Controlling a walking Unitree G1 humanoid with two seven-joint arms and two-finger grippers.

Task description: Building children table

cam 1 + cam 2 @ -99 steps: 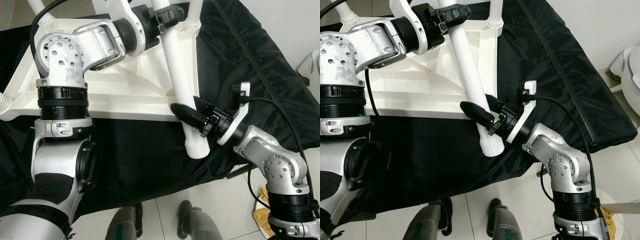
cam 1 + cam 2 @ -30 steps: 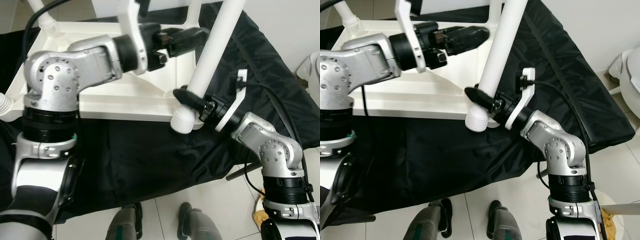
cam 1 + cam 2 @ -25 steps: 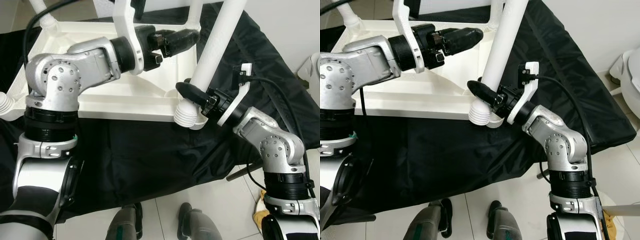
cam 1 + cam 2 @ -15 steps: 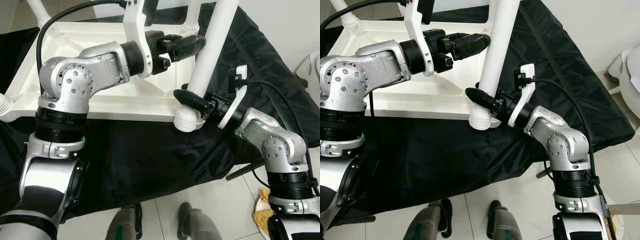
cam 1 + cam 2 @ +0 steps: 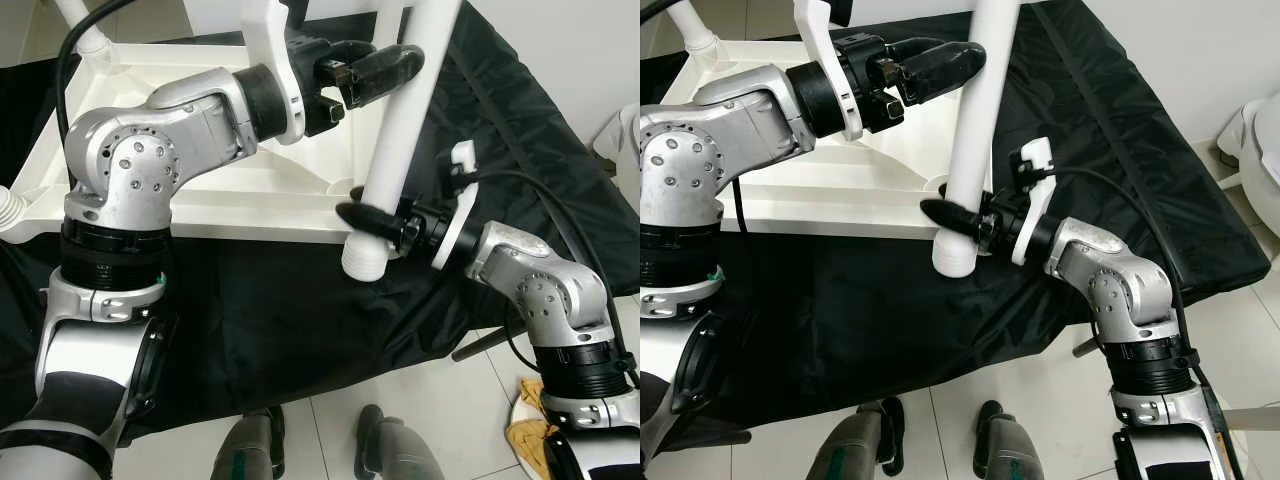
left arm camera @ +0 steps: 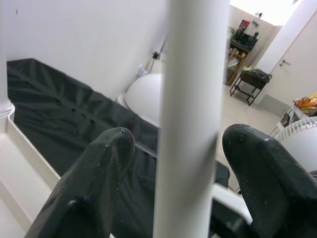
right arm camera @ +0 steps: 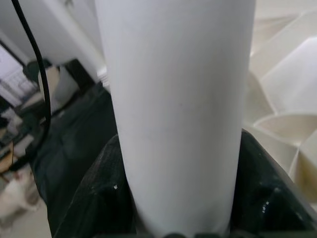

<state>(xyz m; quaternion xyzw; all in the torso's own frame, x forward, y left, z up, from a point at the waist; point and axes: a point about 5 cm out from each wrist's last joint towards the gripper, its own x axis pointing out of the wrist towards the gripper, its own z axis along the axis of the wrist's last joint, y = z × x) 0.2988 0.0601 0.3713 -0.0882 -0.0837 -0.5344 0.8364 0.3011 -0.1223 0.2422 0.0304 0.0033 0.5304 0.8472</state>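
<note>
We see a white table leg point(image 5: 392, 140) held at a slant over the near right corner of the upside-down white tabletop point(image 5: 250, 190), which lies on a black cloth point(image 5: 520, 150). Our right gripper point(image 5: 375, 222) is clamped around the leg just above its ribbed lower end. Our left gripper point(image 5: 375, 68) reaches in from the left higher up, its fingers point(image 6: 106, 163) spread to either side of the leg without closing on it.
</note>
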